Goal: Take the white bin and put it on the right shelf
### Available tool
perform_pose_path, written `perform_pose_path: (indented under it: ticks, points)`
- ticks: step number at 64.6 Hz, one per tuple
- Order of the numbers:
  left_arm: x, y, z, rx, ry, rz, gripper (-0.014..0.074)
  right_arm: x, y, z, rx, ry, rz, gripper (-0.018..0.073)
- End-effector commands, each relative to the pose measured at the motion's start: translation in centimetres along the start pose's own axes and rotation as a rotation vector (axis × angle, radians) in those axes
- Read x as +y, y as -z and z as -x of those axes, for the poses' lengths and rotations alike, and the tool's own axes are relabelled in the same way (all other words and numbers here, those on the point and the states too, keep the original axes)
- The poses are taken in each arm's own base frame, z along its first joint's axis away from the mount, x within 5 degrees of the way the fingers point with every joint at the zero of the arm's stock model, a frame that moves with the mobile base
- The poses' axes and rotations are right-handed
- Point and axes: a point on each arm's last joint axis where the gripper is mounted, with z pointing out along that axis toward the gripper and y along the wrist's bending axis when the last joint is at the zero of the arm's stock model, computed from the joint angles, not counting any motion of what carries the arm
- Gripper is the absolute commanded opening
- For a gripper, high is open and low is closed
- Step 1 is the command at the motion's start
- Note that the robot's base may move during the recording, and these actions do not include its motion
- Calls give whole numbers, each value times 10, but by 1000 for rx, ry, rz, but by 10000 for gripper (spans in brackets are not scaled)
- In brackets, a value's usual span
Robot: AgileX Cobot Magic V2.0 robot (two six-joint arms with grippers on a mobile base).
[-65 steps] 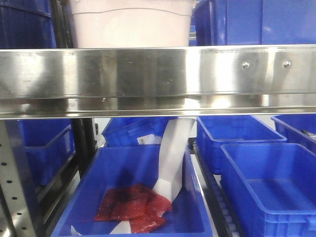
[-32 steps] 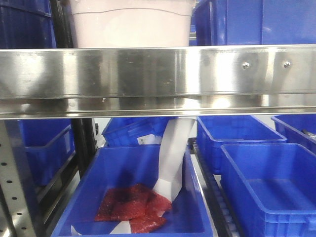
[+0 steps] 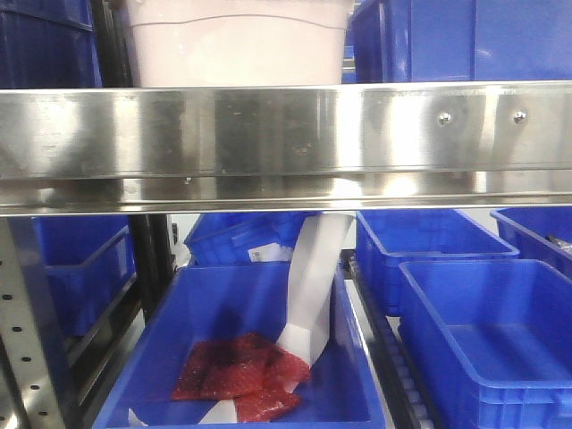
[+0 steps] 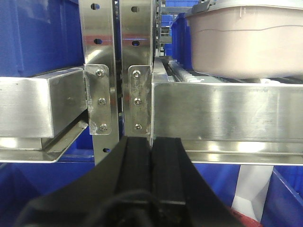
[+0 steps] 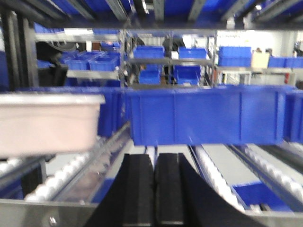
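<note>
facing the right shelf (image 4: 222, 111), both arms' jaws are pressed closed, empty, white bin (image 4: 246, 40) above.

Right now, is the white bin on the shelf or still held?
On the shelf: the white bin rests on the rollers behind the steel rail; both grippers are shut and empty.

One white bin (image 3: 237, 43) sits on the right shelf (image 3: 286, 134), whose front rail carries two screws (image 3: 444, 117). Below, near, three open blue crates (image 3: 487, 344) show, and one holds red mesh bags (image 3: 237, 375).
</note>
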Motion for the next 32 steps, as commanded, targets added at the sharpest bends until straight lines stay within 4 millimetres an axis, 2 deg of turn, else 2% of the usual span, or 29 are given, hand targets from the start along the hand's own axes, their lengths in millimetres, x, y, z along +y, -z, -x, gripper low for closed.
perform_pose_path:
  ticks: [1,9,17,32]
  points:
    - [1,1,9,-101,15,6,-117,-3,-1,2,-37,-4,-34,77]
    - [1,1,9,-101,15,6,-117,-4,-1,-28,25,-37,-40,77]
    - [1,1,9,-101,15,6,-117,-5,8,-61,68,-33,-42,77]
    - [1,1,9,-101,15,6,-117,-6,23,-106,83,-19,-44,77]
